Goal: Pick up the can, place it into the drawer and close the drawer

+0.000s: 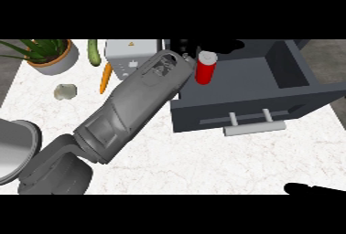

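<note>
1. Head view: the red can (206,72) stands upright at the open drawer's (196,115) back left corner.
2. Left hand (223,45) is just above the can's top; cannot tell whether it grips.
3. Right hand (314,189) rests open, lower right.

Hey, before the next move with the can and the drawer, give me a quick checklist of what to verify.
1. Open drawer: ok, pulled out.
2. Upright can: ok, by the drawer's left wall.
3. The can resting on the drawer's floor: cannot tell.
4. Hold of the left hand on the can: cannot tell; the hand is dark against the top edge.
5. Free drawer handle: ok.
6. The right hand away from the drawer: ok, at the lower right edge.
</note>
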`<state>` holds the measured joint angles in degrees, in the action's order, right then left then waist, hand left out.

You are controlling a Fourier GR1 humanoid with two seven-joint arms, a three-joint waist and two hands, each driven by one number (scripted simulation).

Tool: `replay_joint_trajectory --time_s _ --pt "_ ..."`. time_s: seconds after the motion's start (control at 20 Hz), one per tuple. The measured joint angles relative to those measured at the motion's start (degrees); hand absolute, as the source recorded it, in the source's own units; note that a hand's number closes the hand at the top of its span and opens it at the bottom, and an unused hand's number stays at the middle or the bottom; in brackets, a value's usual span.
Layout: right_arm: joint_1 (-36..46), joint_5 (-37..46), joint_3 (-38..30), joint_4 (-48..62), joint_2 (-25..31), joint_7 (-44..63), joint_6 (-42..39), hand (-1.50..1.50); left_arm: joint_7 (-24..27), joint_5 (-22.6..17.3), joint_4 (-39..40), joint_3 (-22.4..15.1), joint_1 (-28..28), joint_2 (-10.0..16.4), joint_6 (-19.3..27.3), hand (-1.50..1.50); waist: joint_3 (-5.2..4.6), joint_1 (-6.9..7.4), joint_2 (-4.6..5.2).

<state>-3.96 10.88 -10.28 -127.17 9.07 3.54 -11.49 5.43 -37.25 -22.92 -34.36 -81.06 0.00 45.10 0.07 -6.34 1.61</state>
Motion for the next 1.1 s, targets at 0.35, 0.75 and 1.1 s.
replay_joint_trajectory --time_s 0.35,0.75,1.1 --pt "1.7 12.82 4.35 2.21 2.69 -3.25 1.46 -1.5 2.03 -2.5 -1.72 0.38 -0.95 0.01 1.94 -1.5 -0.01 1.78 -0.35" --pt "5.6 31.43 11.66 9.78 5.47 -4.0 4.91 -1.5 1.3 -2.8 -1.87 -0.1 -1.7 0.0 2.59 -1.5 -0.04 4.38 -0.83" --pt "9.07 44.13 16.09 22.17 4.67 -4.1 10.83 -1.5 -1.51 -1.39 -4.1 0.92 -1.75 1.67 1.71 -1.5 -0.05 6.55 -1.45"
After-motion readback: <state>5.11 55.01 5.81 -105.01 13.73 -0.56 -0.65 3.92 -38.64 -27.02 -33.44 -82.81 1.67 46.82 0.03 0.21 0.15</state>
